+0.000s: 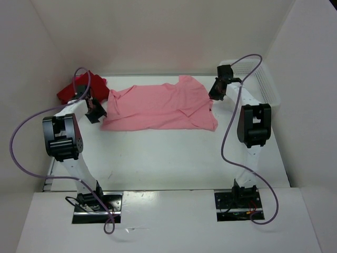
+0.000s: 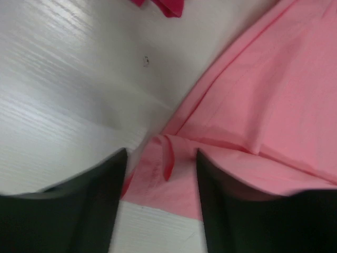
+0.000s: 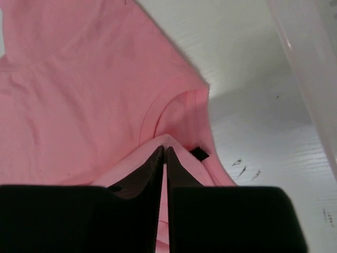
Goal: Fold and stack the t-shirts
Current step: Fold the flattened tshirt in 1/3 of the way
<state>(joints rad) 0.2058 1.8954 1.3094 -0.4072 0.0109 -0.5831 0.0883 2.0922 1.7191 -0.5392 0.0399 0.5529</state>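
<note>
From above we see the light pink t-shirt (image 1: 158, 108) spread across the far middle of the white desk (image 1: 168, 158). It lies rumpled, with one sleeve pointing toward the back wall. A heap of red cloth (image 1: 73, 92) sits in the far left corner, and from here we cannot tell whether it is one shirt or two. The white mesh basket (image 1: 260, 79) stands in the far right corner. The left gripper (image 1: 96, 112) is at the shirt's left edge and the right gripper (image 1: 215, 96) is at its right edge, but this view is too distant to show how either pair of jaws stands.

The wrist views settle that. Looking down the left gripper (image 2: 161, 155), we see its jaws well apart. A creased corner of the light pink t-shirt (image 2: 263, 95) lies on the desk (image 2: 63, 79) between them, ungripped. A scrap of the red cloth (image 2: 167, 6) shows at the top edge.

At the right gripper (image 3: 164, 150) the jaws are drawn to a thin slit, and a ridge of the light pink t-shirt (image 3: 79, 79) is pinched at their tips, just beside the neckline with a small black tab (image 3: 199, 153). The basket's pale wall (image 3: 305, 52) runs down the right side, apart from the shirt, with bare desk (image 3: 253, 105) between.
</note>
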